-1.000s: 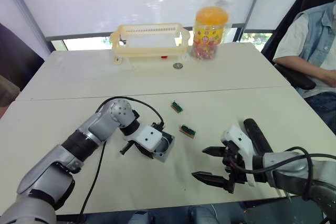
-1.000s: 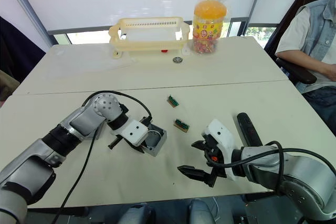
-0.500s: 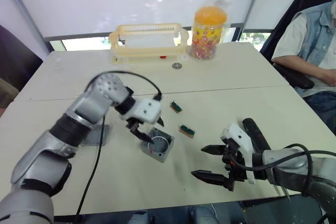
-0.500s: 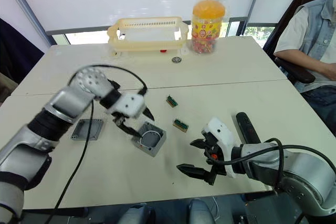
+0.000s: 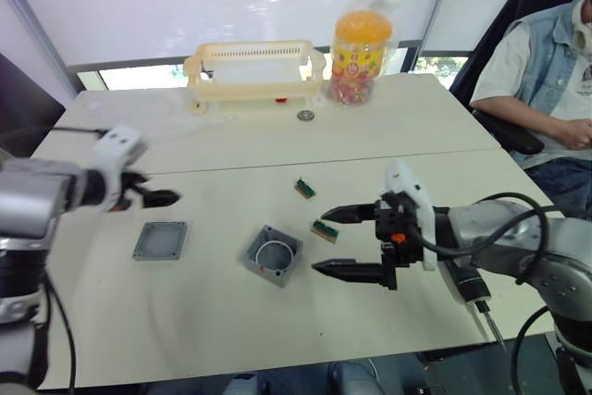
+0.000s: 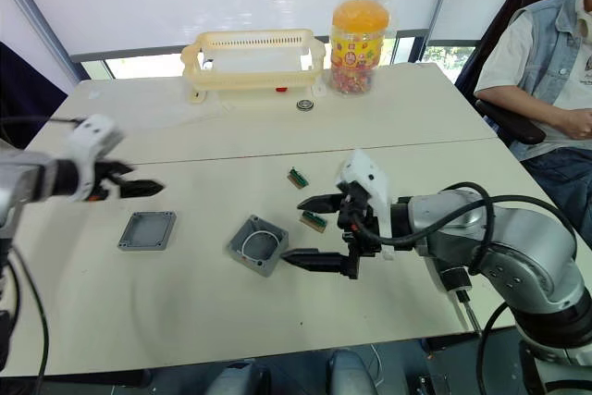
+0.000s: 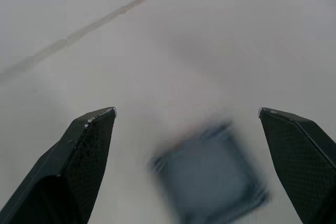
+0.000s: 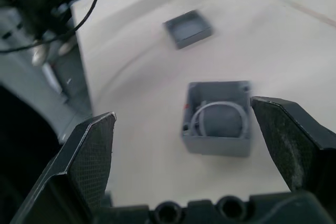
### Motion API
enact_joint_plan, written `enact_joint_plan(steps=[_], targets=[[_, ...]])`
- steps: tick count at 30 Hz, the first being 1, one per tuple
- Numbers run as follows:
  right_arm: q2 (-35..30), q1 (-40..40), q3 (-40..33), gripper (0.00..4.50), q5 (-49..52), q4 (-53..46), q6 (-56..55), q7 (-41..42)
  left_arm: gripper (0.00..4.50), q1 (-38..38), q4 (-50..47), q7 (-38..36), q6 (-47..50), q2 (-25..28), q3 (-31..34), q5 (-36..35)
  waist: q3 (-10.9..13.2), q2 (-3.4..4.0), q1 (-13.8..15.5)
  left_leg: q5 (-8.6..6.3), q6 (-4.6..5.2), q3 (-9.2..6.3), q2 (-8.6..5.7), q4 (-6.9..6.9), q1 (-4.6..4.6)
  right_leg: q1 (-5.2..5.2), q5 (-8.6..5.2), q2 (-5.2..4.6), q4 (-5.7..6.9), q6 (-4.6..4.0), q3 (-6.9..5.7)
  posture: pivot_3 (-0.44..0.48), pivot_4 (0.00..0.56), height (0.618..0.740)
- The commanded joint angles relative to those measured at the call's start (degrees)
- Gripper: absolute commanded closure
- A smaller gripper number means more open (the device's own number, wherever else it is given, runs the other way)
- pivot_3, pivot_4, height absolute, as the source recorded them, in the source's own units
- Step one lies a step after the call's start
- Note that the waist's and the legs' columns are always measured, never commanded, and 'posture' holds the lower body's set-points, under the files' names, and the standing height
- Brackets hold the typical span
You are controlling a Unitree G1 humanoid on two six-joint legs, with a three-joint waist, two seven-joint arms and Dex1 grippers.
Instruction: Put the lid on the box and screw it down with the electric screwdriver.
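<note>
The lid (image 5: 160, 240) lies flat on the table (image 5: 231, 316), well apart from the box (image 5: 274, 255) and at about 9 o'clock from it; nothing rests on it. The left gripper (image 5: 153, 198) hangs above the table at about 12 o'clock from the lid, near it but not touching, fingers spread and empty; in the left wrist view the lid (image 7: 210, 174) sits between and beyond the two fingertips (image 7: 100, 116), so the coming grasp is judged to turn on a short descent toward 6 o'clock. The lid is square, so no long axis governs the approach. The left arm is clearly the nearer one to the lid.

The right gripper (image 5: 335, 242) is held at 3 o'clock from the box, just beside it, fingers wide apart and holding nothing; the right wrist view looks straight into the box (image 8: 218, 118).

Box contents: a white wire loop (image 8: 219, 114) lies coiled inside; a small red mark shows on the box wall; the box is open on top and stands upright.

The screwdriver (image 5: 470, 286) lies near the table's edge under the right forearm, at about 3 o'clock from the box, tip pointing toward 5 o'clock; untouched.

Two small green blocks (image 5: 325, 229) lie between 12 and 2 o'clock of the box; a yellow basket (image 5: 254, 71) and a snack jar (image 5: 356, 45) stand at the far side; a seated person (image 5: 541, 71) is at the table's right.
</note>
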Motion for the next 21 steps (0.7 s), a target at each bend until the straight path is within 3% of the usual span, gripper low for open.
enact_joint_plan(steps=[1,9,21], targets=[[-0.9,0.3,4.5,0.0,-6.5,-0.1,-4.7,5.3,0.05,2.9,1.2,3.4,4.2,1.6,4.3,-0.4,0.0,0.0,0.4,0.0,0.0,0.0,0.0,0.0,0.0,0.0,0.0,0.0,0.0,0.0,-0.01,0.0,0.15,0.74],[3.2,-1.9,8.4,0.0,-12.0,1.7,-5.8,6.3,0.05,1.0,5.4,7.3,7.4,0.0,1.4,-3.6,0.0,-0.1,1.4,0.09,-0.19,-0.02,-0.03,0.01,0.02,0.05,0.02,-0.06,0.03,-0.03,-0.02,0.0,0.15,0.74],[10.5,-0.8,5.8,0.0,-13.1,0.7,-0.6,-4.1,0.05,-6.1,14.1,9.0,4.1,-1.4,-7.2,-5.1,-0.1,-0.13,1.3,0.11,-0.23,0.0,-0.06,-0.02,-0.02,-0.07,0.03,-0.07,0.1,-0.05,0.01,0.0,0.15,0.74]])
